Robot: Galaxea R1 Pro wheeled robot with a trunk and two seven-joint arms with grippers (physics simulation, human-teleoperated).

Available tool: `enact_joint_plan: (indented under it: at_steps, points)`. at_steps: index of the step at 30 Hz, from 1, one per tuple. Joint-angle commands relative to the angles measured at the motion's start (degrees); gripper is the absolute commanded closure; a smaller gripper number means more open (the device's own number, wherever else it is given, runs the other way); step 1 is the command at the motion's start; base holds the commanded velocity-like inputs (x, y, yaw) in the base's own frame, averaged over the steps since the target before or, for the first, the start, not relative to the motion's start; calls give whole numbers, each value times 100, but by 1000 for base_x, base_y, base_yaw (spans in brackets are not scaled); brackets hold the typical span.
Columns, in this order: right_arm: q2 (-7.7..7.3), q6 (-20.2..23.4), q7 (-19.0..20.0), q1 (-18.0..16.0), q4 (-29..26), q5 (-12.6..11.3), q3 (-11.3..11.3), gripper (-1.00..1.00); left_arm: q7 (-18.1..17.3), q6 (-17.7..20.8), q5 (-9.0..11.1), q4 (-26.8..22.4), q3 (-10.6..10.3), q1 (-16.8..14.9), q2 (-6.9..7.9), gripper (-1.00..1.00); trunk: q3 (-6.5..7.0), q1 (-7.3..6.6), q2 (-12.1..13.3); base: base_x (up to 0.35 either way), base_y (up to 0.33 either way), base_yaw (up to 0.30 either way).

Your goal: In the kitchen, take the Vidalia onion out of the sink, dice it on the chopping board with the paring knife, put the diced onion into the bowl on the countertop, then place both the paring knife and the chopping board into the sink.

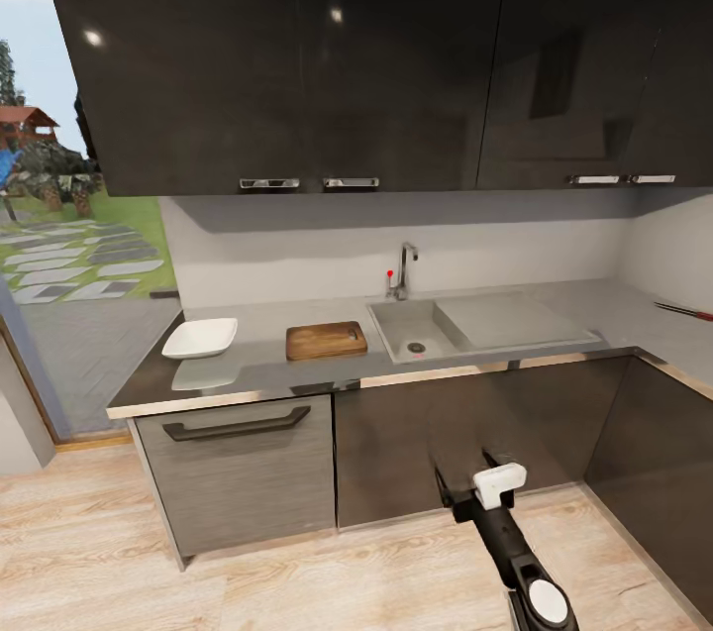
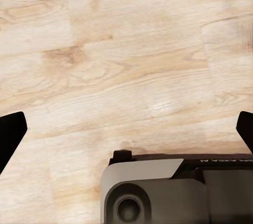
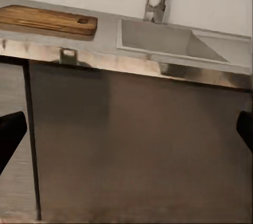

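Right gripper (image 1: 465,478): we see it nearest, low in front of the dark cabinet doors (image 1: 436,443) below the sink; fingers spread wide, holding nothing.
Left gripper (image 2: 126,129): we see it aimed at the wooden floor (image 2: 105,50); fingertips (image 2: 10,129) at opposite picture edges, spread apart, empty.
Countertop (image 1: 257,375): we see the grey slab carrying every item listed below.
Sink (image 1: 416,329): our landmark, recessed in the countertop; tap (image 1: 404,269) with red knob at its rear.
Vidalia onion: we see that it does not lie in the sink.
Chopping board (image 1: 326,340): flat, just left of the sink.
Bowl (image 1: 201,337): left of the sink, beyond the board.
Paring knife (image 1: 685,310): well right of the sink.
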Motion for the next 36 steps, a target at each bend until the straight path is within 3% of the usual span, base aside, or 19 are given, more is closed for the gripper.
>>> enact_joint_plan:
  at_steps: [1,6,16,28,36]
  points:
    - [10,-35,48,2,177,39,-188,-100,4,-8,-1,-7,-1,1,19,-100,-9,2,-9,0,0,0]
    - [10,-49,62,13,765,39,-708,-100,7,-8,16,-2,-1,1,62,-100,-9,2,-9,0,0,0]
    - [10,-39,17,22,1467,39,-1172,-100,8,-8,28,59,-1,1,68,-100,4,2,-9,0,0,-58]
    - [10,-25,18,24,1643,32,-1253,-100,6,-8,29,97,-2,1,62,-100,63,2,-9,0,0,-216]
    - [10,-22,5,24,1651,30,-1249,-100,0,-8,34,92,-9,1,62,-100,73,2,-9,0,0,-53]
